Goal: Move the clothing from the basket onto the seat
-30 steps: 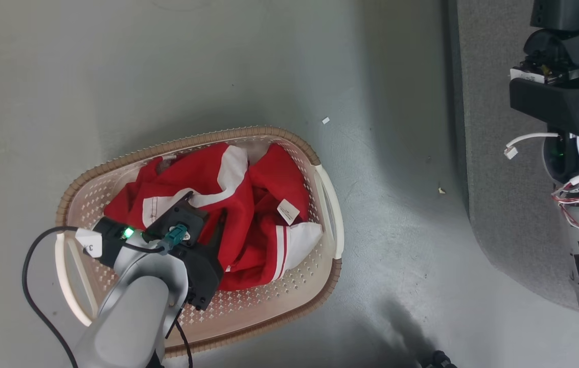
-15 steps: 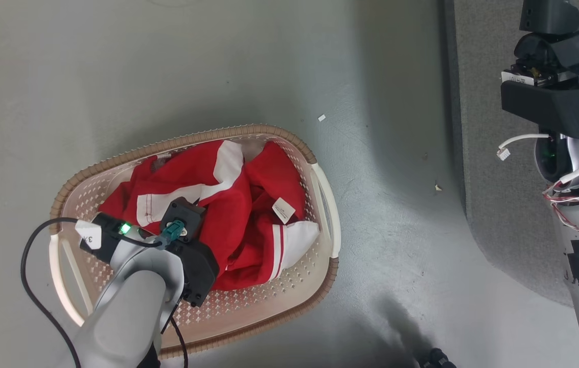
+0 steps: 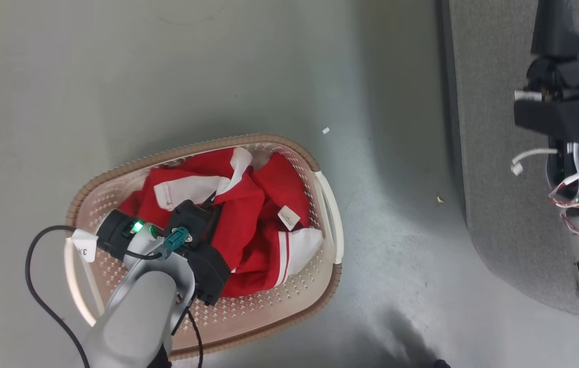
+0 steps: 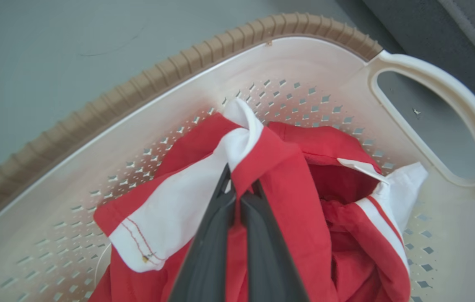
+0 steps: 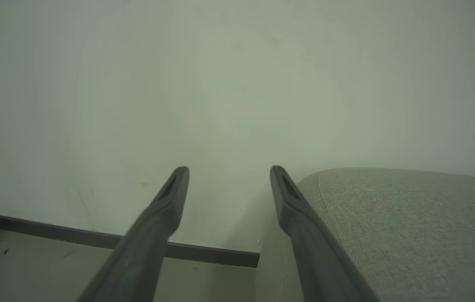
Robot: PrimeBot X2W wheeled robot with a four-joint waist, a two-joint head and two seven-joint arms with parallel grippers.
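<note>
My left claw (image 4: 240,184) stands inside the basket (image 3: 207,145); its two dark fingers (image 4: 212,243) are together and clamped on a fold of the clothing (image 3: 248,214). In the left wrist view the pinched fold rises between the fingertips where a white panel meets red cloth; a white hemmed flap with red stitching hangs to the left of the fingers.

The basket sits on the grey floor (image 3: 217,66), brown rim uppermost, perforated wall pale. All the clothing I can see lies bunched within that wall; the red mass fills the middle. A white label (image 3: 288,217) lies on top right of my wrist; a piece with red-and-white stripes and a white end lies against the wall by the right-hand handle (image 3: 331,214).

Bare floor separates the basket from the seat (image 3: 493,153); the two stand well apart. The seat's grey woven top runs down the right of the head view, with a rounded corner at its lower end; my right arm hangs over it.

My right claw (image 5: 229,171) has its fingers apart, nothing between them. It points at a pale wall (image 5: 220,84) with a dark skirting (image 5: 94,239). In the right wrist view its right finger overlaps the seat's corner; whether it touches the fabric, I cannot tell.
</note>
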